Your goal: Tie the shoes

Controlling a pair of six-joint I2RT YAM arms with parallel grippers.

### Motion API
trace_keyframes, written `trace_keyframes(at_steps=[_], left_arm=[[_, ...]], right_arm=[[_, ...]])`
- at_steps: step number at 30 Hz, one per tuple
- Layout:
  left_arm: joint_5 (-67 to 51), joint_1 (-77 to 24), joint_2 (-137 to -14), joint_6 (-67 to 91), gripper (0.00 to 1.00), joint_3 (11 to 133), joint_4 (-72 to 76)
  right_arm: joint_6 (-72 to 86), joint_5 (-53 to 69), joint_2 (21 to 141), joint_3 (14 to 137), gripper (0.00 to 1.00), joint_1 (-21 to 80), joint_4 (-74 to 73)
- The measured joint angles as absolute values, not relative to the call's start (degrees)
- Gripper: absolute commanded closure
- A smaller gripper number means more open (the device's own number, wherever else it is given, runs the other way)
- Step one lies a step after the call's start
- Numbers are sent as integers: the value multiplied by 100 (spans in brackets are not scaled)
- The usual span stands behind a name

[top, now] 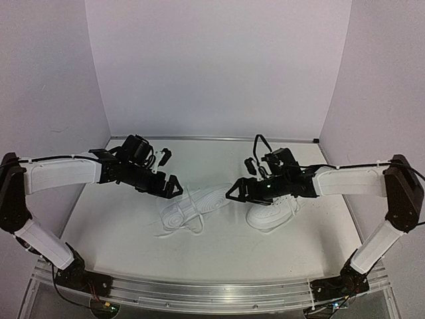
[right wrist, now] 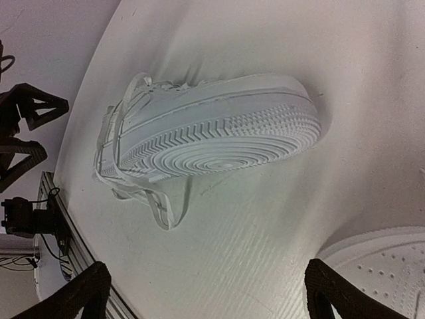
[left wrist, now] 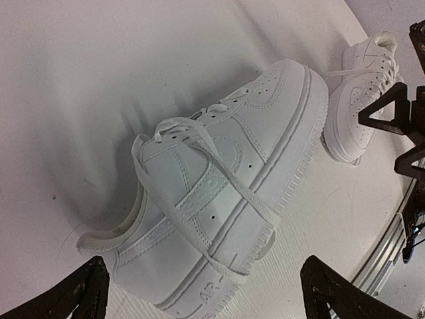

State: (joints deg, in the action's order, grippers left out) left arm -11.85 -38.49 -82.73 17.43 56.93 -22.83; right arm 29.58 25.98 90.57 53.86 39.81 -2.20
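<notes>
White desk (top: 133, 239) — the left sneaker (top: 192, 207) lies on its side, the right sneaker (top: 269, 214) upright. Left hand (top: 171, 187) and right hand (top: 234, 192) hover above them — fingers spread apart.

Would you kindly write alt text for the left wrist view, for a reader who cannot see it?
A white sneaker lies on its side on the white table, its loose laces draped across its upper and sole edge. The second sneaker sits beyond its toe.
</notes>
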Motion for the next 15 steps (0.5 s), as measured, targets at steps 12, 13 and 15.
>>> trace_keyframes(at_steps=[12,13,15], left_arm=[[-1797,-3337,-9042,1480,0,5818,-1655],[-1835,-3320,-9103,1475,0,5830,-1610],[-1955,-3301,-9293,1474,0,5853,-1489]], right_arm=[[3545,2679,10550,6397,3,4384,341],[3597,2678,10667,6492,4,4394,381],[3699,2664,10893,6642,6,4408,464]])
